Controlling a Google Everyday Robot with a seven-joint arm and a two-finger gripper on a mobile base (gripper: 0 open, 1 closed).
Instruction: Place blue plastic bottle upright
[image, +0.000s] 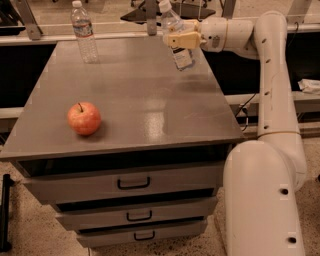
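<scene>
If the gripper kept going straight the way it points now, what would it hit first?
Shut on the tilted blue plastic bottle, the gripper points toward the picture's left. First in that line seems the slim ribbed clear bottle standing there, though depth is unclear.

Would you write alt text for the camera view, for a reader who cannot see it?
The gripper, reaching in from the right, clamps the blue plastic bottle, tilted, over the far right of a grey drawer cabinet. A second clear bottle stands upright far left; an apple lies front left.
</scene>
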